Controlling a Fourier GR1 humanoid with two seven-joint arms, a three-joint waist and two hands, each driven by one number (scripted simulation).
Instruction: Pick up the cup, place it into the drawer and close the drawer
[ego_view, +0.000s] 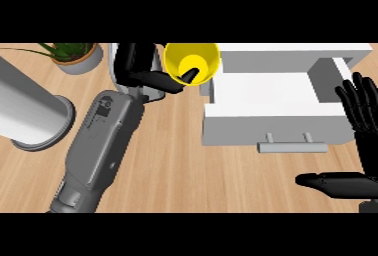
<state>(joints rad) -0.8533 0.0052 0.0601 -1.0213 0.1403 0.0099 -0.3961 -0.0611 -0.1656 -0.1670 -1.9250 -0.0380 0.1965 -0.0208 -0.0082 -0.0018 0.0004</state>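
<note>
The yellow cup (198, 57) is held up above the counter at the left rim of the open white drawer (266, 92), its mouth turned toward me. My left hand (144, 67) is shut on it, with the thumb hooked inside the rim and the fingers behind the cup's left side. The drawer stands pulled out, its inside bare, with a grey handle (292, 146) on its front. My right hand (358, 107) rests open at the right edge, fingers up, beside the drawer's right wall.
A potted green plant (74, 55) stands at the back left. A large grey cylinder (29, 112) sits at the left edge on the wooden counter (192, 175). A white box (295, 55) rises behind the drawer.
</note>
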